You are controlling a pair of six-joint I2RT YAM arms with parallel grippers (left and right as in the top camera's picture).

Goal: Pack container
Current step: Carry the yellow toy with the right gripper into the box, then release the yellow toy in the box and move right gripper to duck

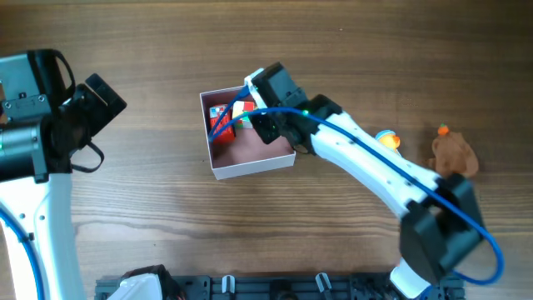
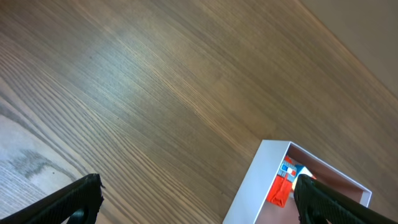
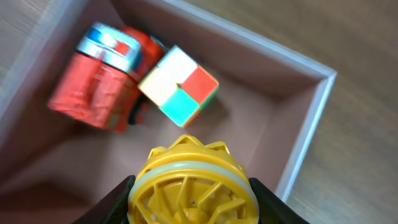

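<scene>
The container (image 1: 250, 163), a shallow white box with a pink inside, sits mid-table. A red toy (image 3: 99, 84) and a small colour cube (image 3: 179, 86) lie in its far-left corner. My right gripper (image 3: 193, 199) hangs over the box floor, shut on a round yellow ribbed toy (image 3: 193, 180) that fills the gap between the fingers. In the overhead view that gripper (image 1: 254, 112) covers the box's right half. My left gripper (image 2: 198, 193) is wide open with nothing in it, over bare table left of the container's white wall (image 2: 255, 186).
A brown plush toy (image 1: 454, 154) lies at the far right, and a small orange-and-blue toy (image 1: 387, 140) next to the right arm. A black rack (image 1: 275, 287) runs along the front edge. The left gripper (image 1: 104, 100) stays far left.
</scene>
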